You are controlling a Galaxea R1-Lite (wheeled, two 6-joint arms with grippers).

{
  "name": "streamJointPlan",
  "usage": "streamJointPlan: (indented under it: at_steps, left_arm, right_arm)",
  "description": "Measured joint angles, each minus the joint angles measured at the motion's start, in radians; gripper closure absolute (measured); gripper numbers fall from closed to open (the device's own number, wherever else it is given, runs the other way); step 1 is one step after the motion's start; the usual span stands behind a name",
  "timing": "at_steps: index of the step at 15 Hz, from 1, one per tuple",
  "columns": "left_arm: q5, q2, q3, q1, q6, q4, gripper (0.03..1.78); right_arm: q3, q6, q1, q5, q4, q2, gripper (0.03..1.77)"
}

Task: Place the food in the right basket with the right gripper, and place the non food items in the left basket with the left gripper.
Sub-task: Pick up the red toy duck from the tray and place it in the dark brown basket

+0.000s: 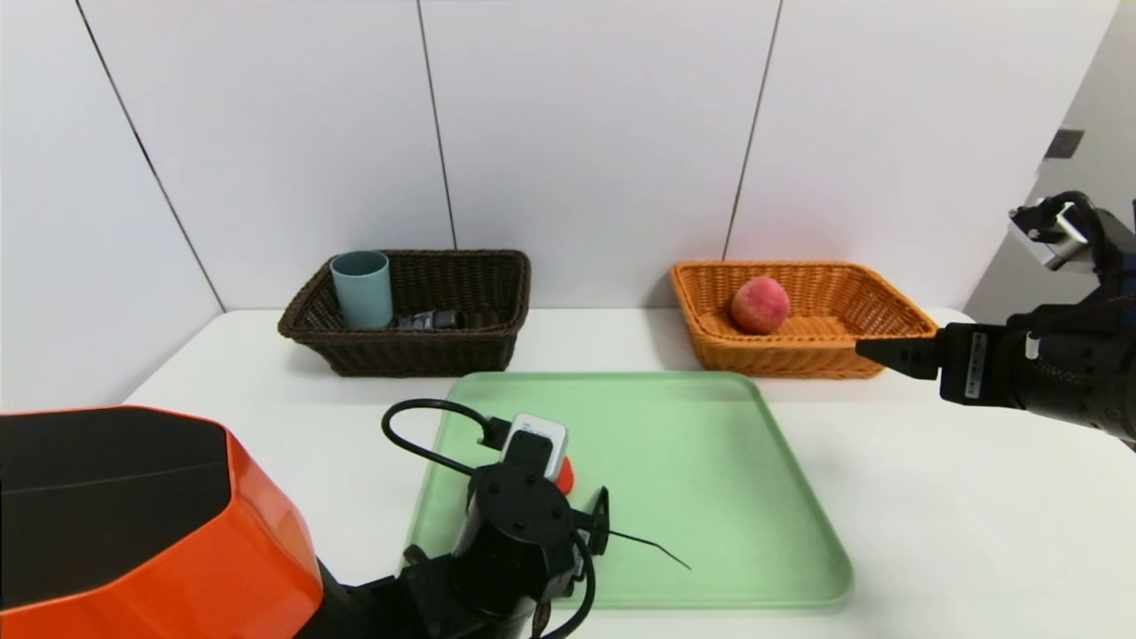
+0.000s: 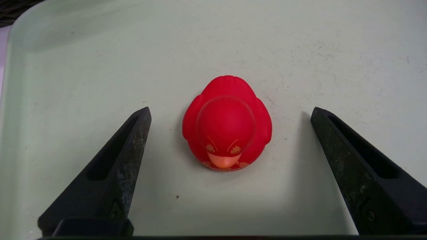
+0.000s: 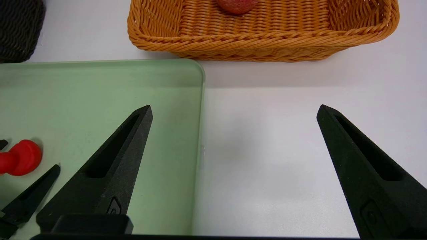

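A small red duck toy [image 2: 227, 123] sits on the green tray [image 1: 710, 461], and my left gripper [image 2: 231, 110] is open around it, low and at a slant, one finger on each side, not touching. In the head view the left wrist hides most of the toy [image 1: 565, 477]. The dark brown left basket [image 1: 399, 359] holds the blue-grey cup [image 1: 362, 288], upright, and the black tube [image 1: 430, 319], lying down. The peach [image 1: 760, 304] rests inside the orange right basket [image 1: 803, 359]. My right gripper [image 3: 234, 108] is open and empty over the table, just in front of that basket's right corner.
Both baskets stand against the white back wall, with a gap of bare table between them. The tray's right rim [image 3: 200, 100] runs under the right gripper's view. A black cable [image 1: 417, 435] loops off the left wrist over the tray's left edge.
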Motion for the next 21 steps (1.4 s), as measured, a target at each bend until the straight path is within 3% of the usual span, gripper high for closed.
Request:
streamJointPlan:
  at_steps: [1,5,9,16,21]
  left_arm:
    - [0.000,0.001,0.000,0.000,0.000,0.000,0.12]
    - [0.000,0.008,0.001,0.000,0.000,-0.003,0.68]
    - [0.000,0.010,0.001,0.001,0.008,-0.006,1.03]
    - [-0.001,-0.018,-0.047,0.002,0.057,0.014,1.08]
    - [-0.003,-0.087,-0.169,0.001,0.076,0.140,1.10]
  right_arm:
    - [0.000,0.000,0.000,0.000,0.000,0.000,0.10]
    - [0.001,-0.002,0.000,0.000,0.000,-0.003,0.10]
    - [0.000,-0.003,0.000,0.001,0.000,-0.005,0.10]
    - [0.008,0.000,0.000,0.009,0.000,-0.013,0.10]
    - [0.026,0.001,-0.001,0.010,0.000,-0.028,0.10]
